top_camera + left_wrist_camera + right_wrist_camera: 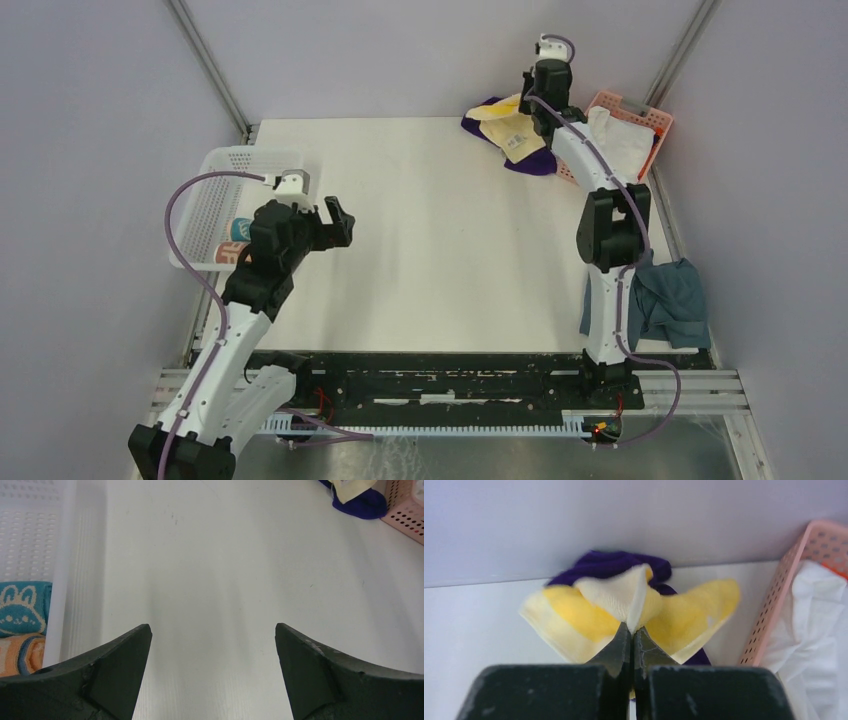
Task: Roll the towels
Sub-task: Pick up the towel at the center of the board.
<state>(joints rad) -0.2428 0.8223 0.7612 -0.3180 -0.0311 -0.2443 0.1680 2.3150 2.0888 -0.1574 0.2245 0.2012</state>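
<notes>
My right gripper is shut on a fold of the pale yellow towel and holds it bunched up at the far right of the table, beside the pink basket. In the top view the yellow towel lies on the deep purple towel, which shows behind it in the right wrist view. My left gripper is open and empty above the table's left part, next to the white basket. A rolled teal rabbit towel and a rolled peach-orange towel lie in that basket.
The white basket stands at the left edge. The pink basket at the far right holds a white cloth. A dull blue-grey cloth lies at the near right edge by the right arm's base.
</notes>
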